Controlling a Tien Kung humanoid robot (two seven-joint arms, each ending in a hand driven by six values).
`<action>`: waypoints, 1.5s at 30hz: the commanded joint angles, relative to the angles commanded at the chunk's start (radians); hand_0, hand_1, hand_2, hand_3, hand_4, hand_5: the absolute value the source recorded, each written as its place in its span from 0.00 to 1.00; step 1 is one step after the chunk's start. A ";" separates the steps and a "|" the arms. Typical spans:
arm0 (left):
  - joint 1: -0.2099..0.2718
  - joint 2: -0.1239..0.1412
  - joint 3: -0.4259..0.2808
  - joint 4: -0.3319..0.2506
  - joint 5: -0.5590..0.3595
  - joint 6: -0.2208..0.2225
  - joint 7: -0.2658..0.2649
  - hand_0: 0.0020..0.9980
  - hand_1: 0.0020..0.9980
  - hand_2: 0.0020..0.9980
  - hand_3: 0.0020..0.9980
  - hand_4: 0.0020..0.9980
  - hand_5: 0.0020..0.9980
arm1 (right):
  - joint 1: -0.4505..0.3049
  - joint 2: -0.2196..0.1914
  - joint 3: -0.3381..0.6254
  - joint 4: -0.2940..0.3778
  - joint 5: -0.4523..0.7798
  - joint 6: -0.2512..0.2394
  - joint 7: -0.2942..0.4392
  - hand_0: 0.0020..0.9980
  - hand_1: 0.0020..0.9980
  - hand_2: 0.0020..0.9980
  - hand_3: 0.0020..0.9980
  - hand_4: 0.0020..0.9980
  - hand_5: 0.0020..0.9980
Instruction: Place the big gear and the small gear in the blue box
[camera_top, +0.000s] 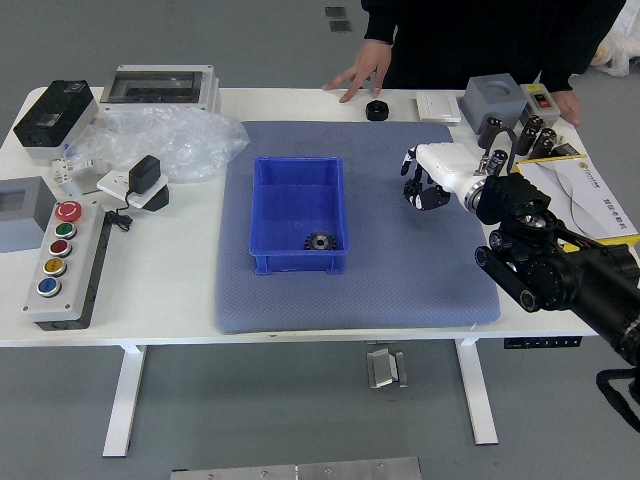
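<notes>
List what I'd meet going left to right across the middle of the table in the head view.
Light-grey control panel with coloured buttons → blue plastic box with a black toothed gear inside → robot's white-and-black right hand → yellow-and-white box.

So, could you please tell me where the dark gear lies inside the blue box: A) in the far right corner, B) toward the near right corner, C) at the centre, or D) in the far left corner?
B: the dark gear sits close to both the near wall and the right wall of the blue box.
</notes>
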 joint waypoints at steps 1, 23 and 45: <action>0.000 0.001 0.000 0.000 0.000 0.000 0.000 0.85 0.82 0.81 0.83 0.68 0.31 | 0.001 -0.007 0.002 0.015 -0.004 0.001 -0.003 0.58 0.42 0.46 0.58 0.73 0.02; 0.003 0.017 -0.021 0.000 0.017 -0.003 0.001 0.85 0.82 0.81 0.83 0.67 0.31 | 0.043 -0.025 0.008 0.381 -0.062 0.027 -0.081 0.57 0.42 0.46 0.58 0.74 0.02; 0.002 0.019 -0.026 0.000 0.019 -0.004 0.001 0.85 0.82 0.80 0.83 0.67 0.31 | -0.024 0.099 -0.031 0.348 -0.008 0.029 -0.076 0.58 0.45 0.57 0.63 0.78 0.16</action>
